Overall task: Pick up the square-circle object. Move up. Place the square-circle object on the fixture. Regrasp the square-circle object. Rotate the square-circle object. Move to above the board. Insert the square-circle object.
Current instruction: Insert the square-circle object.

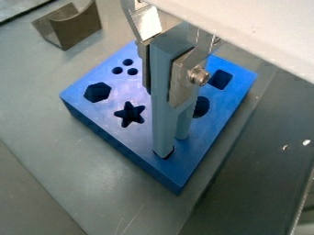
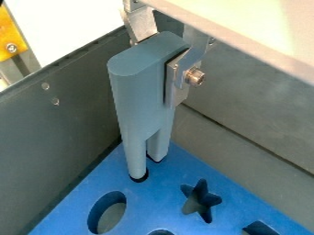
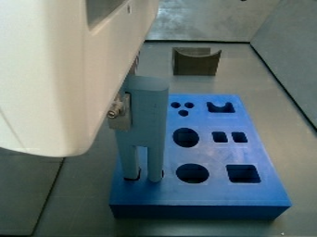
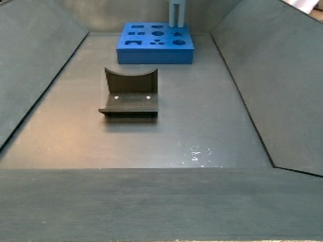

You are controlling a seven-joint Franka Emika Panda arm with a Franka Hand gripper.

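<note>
The square-circle object [image 1: 164, 96] is a pale blue-grey peg, and it stands upright over the blue board [image 1: 105, 115]. My gripper [image 1: 166, 66] is shut on the peg's upper part, one silver finger [image 1: 185, 78] flat against its side. In a wrist view the peg [image 2: 139, 101] has its lower end in a hole near the board's [image 2: 123, 202] edge. In a side view the peg [image 3: 146, 130] stands at the board's [image 3: 210, 190] near-left corner. The olive-brown fixture [image 4: 130, 92] sits apart from the board, with nothing in its notch.
Grey walls enclose the workspace on all sides [image 4: 44, 85]. The board [image 4: 154, 43] lies at the far end in a side view, with star, hexagon, round and square holes. The fixture [image 3: 195, 60] stands beyond the board.
</note>
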